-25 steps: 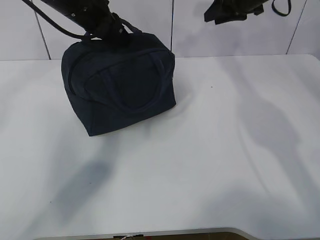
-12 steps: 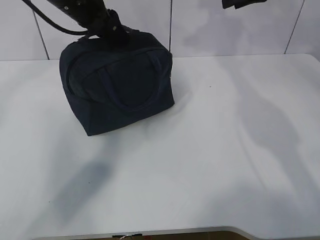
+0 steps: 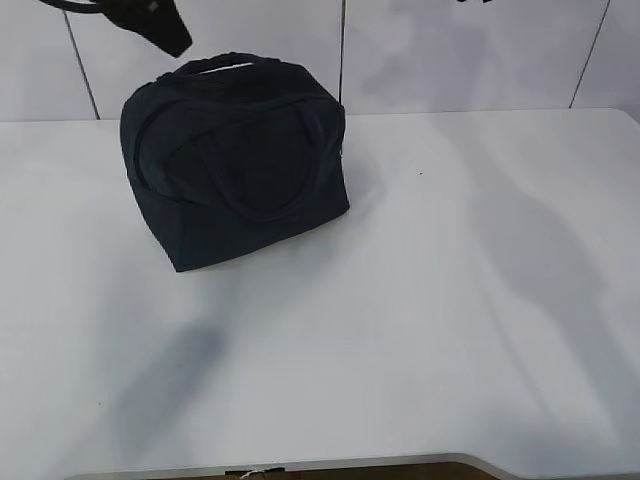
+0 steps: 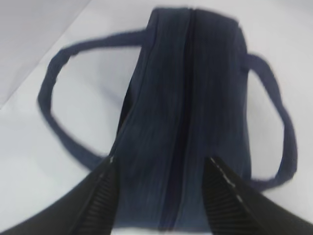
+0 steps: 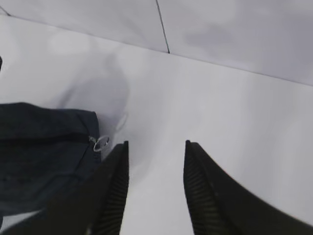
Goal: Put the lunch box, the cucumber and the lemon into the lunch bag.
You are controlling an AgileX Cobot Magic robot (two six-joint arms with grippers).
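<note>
Standing zipped on the white table, the boxy dark navy fabric lunch bag sits below the left gripper. Left gripper: jaws spread, empty, directly above the zipper seam. Right gripper: parted, empty; metal ring pull lies just left. Descending could snag a loop handle and tip the bag.

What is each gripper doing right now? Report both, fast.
Left gripper: open, empty, above the zipped lunch bag.
Right gripper: open, empty, over the table beside the bag's ring pull.
</note>
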